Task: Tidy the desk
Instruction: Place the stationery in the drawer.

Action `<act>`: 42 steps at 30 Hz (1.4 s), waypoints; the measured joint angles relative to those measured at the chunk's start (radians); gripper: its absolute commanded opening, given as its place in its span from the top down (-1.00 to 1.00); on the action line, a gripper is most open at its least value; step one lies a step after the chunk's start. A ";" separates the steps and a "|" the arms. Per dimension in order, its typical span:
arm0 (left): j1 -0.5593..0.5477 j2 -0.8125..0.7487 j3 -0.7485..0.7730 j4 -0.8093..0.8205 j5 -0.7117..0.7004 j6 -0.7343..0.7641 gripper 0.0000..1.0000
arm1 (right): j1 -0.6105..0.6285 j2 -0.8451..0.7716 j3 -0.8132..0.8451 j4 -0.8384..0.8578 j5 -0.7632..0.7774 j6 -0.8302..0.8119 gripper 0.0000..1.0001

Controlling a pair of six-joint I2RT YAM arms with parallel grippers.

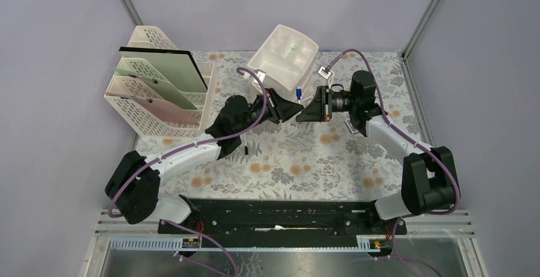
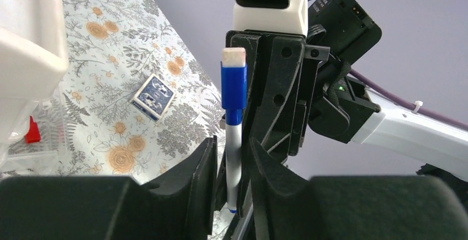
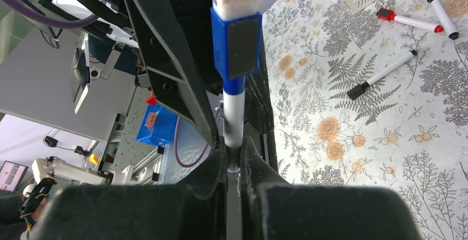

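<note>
A marker with a blue cap and a white eraser tip [image 1: 298, 92] stands upright in mid-air above the desk [image 1: 305, 156], between the two grippers. My right gripper [image 3: 234, 157] is shut on the marker's white barrel [image 3: 233, 116] near its lower end. My left gripper [image 2: 232, 165] faces it from the other side. Its jaws stand slightly apart around the same barrel [image 2: 233, 140], with a thin gap showing on each side. In the top view the left gripper [image 1: 291, 109] and right gripper [image 1: 310, 111] meet tip to tip in front of the white drawer unit [image 1: 283, 57].
A cream lattice file rack [image 1: 159, 92] with folders stands at the back left. A blue patterned card box [image 2: 154, 96] lies on the cloth. Loose markers lie there too: a red one [image 3: 407, 22] and two black ones [image 3: 381, 74] [image 3: 439, 9].
</note>
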 measured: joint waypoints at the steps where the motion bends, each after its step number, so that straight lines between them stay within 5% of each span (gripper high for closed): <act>1: 0.000 0.000 0.000 -0.004 -0.002 0.002 0.06 | 0.000 0.000 0.001 -0.007 0.000 -0.008 1.00; 12: -0.002 -0.123 0.000 -0.197 -0.130 0.154 -0.97 | -0.008 0.016 0.042 -0.183 -0.023 -0.195 1.00; 23: 0.035 -0.473 -0.071 -0.326 -0.377 0.326 -0.97 | -0.153 0.020 0.042 -0.273 0.017 -0.307 0.97; 31: 0.061 -0.519 -0.150 -0.473 -0.462 0.318 -0.97 | -0.185 0.043 0.076 -0.495 0.206 -0.480 0.97; 42: 0.064 -0.551 -0.211 -0.590 -0.520 0.250 -0.98 | -0.185 0.206 0.199 -0.549 0.362 -0.439 0.94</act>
